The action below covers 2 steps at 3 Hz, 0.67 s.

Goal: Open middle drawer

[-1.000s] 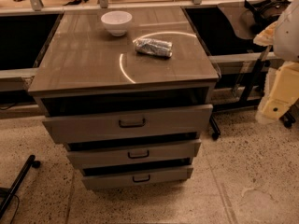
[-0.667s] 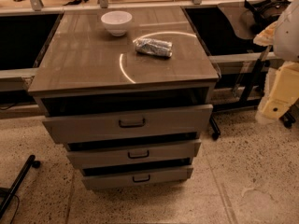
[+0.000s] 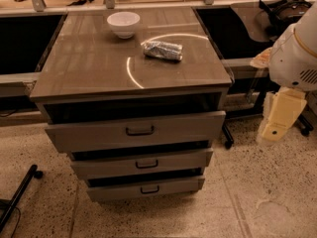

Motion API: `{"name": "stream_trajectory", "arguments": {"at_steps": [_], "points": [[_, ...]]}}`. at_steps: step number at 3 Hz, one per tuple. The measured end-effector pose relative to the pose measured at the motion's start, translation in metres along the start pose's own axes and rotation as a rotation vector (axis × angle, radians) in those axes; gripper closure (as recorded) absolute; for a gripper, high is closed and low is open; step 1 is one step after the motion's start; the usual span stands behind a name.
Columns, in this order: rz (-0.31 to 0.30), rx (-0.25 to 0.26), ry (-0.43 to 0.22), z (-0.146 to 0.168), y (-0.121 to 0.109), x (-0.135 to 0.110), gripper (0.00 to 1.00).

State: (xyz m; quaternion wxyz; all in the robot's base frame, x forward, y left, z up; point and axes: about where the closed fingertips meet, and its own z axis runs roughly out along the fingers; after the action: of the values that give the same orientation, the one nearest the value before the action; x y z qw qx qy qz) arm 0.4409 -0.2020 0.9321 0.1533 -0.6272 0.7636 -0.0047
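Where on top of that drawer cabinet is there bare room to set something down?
The front half of the cabinet top is bare, from the white bowl and the silvery packet forward to the front edge. The left side beside the bowl is free. The back middle is crowded by those two. The gripper hangs to the right of the cabinet.

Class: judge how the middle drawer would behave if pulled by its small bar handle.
The middle drawer looks like stiff board, so it should probably slide out whole rather than flex. Its handle is small and centred, so a pull there likely stays straight, though the hold may be slim. The gripper hangs at the right, clear of the cabinet.
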Motion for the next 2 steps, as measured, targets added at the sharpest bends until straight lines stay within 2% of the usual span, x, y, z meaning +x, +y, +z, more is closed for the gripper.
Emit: {"name": "stream_trajectory", "arguments": {"at_steps": [1,2], "points": [[-0.001,0.001,0.000,0.000,0.000,0.000,0.00],[-0.044,-0.031,0.018,0.038,0.002,0.000,0.00]]}}
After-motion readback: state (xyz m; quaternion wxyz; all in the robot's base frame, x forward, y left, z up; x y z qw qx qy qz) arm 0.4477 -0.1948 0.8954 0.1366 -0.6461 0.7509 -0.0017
